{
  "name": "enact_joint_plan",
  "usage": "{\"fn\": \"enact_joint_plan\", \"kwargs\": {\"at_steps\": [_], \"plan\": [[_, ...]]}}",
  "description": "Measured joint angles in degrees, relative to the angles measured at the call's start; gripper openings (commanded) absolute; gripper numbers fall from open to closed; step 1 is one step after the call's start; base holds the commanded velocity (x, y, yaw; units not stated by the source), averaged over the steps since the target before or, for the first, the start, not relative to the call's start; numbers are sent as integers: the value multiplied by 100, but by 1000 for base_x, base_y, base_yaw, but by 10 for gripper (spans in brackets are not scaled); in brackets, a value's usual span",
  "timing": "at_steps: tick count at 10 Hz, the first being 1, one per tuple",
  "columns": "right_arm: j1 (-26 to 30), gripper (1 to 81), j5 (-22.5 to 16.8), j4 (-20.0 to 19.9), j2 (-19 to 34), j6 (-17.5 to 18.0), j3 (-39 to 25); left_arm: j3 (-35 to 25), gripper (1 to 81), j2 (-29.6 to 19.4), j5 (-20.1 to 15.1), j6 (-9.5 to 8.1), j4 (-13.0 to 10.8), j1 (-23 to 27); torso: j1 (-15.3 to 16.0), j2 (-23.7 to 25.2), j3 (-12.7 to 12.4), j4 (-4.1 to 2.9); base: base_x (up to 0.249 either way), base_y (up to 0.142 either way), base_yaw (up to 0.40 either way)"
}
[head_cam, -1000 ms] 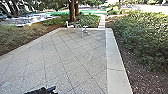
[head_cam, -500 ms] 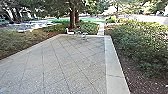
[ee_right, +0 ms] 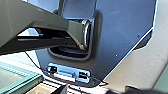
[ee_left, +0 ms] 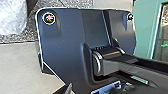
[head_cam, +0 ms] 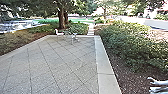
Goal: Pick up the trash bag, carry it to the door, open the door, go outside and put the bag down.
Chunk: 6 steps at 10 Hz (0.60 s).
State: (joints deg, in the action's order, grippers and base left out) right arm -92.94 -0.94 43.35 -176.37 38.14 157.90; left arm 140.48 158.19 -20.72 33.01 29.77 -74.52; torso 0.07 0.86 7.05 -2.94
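Currently, pale plastic, prob. the trash bag [ee_left: 12,17], shows in L wrist view against speckled paving [ee_left: 31,32], near the robot's base plate [ee_left: 67,37]; held or set down, can't tell. Jaws, L & R: wide, narrow or loaded, can't tell. Green frame [ee_left: 146,27], prob. door, is close by. Head view: yard [head_cam: 55,60], edging [head_cam: 103,60], soil [head_cam: 122,75], shrubs [head_cam: 132,45]. Risks: bag may tear if plate edge snags it; wheel may drop if robot drifts past edging.
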Motion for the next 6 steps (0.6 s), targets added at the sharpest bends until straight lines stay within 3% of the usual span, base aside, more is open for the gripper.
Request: {"fn": "enact_joint_plan", "kwargs": {"at_steps": [1,3,5,6], "plan": [[-11,811,0,0,0,0,0,63,811,107,182,161,0,-232,0,0,-11,40,0,0,0],[-26,811,-2,2,-1,0,0,328,811,419,673,393,0,-749,0,0,-214,53,0,0,0],[-26,811,0,2,-1,-2,0,645,811,905,1029,478,0,-1031,-8,7,-568,53,0,0,0],[-28,811,6,0,-1,-2,0,775,811,1078,1165,519,0,-1045,-15,11,-619,53,0,0,0]]}}
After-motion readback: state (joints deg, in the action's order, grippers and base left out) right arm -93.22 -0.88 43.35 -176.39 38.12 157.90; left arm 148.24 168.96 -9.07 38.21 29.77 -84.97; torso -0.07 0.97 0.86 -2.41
